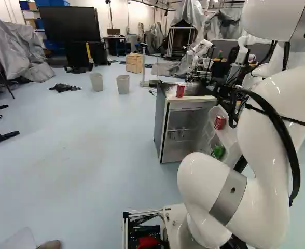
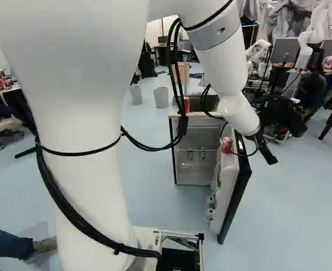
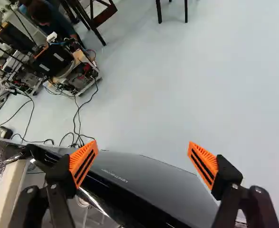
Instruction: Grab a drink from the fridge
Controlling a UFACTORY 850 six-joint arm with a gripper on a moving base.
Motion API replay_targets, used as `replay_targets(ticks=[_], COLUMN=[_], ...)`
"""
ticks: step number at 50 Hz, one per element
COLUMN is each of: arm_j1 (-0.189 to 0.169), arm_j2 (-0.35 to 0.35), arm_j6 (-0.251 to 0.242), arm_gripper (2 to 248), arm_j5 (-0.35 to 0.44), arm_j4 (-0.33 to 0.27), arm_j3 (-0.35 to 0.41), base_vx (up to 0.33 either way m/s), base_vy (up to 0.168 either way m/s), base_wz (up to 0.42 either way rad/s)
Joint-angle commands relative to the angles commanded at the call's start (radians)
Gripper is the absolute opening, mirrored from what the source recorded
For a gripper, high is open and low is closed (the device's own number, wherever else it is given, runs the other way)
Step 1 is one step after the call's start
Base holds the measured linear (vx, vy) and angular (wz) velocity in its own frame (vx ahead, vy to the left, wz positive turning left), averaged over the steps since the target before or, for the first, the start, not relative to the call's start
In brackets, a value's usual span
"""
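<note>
In the right base view my gripper [image 2: 269,153] is above and outside the swung-out fridge door [image 2: 236,195]. The wrist view shows the gripper [image 3: 143,162] open, its orange pads wide apart, nothing held. The door's dark outer face [image 3: 153,183] lies under and between the fingers; contact cannot be told. The small fridge [image 1: 162,127] stands open, with clear items [image 2: 202,153] on a shelf inside. One red can [image 1: 180,90] is on its top. Another red can [image 1: 220,122] sits in the door's upper rack, with something green [image 1: 218,151] lower in the door.
Behind the fridge are another robot [image 1: 199,49], carts and cables [image 3: 78,114] on the floor. Two bins [image 1: 123,84] and a wooden crate [image 1: 134,62] stand farther back. A person's foot [image 2: 44,245] shows near the base on the left.
</note>
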Motion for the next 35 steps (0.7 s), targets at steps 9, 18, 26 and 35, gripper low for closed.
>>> replay_targets(ticks=[9, 18, 26, 35], arm_j1=[0.000, 0.000, 0.000, 0.000], arm_j2=[-0.023, -0.048, -0.071, -0.083], arm_j6=[0.000, 0.000, 0.000, 0.000], arm_gripper=[247, 247, 247, 247], arm_j5=[0.000, 0.000, 0.000, 0.000], arm_j4=[0.000, 0.000, 0.000, 0.000], arm_j3=[-0.005, -0.012, -0.018, -0.021], base_vx=[0.000, 0.000, 0.000, 0.000], base_vy=[0.000, 0.000, 0.000, 0.000], base_wz=[0.000, 0.000, 0.000, 0.000])
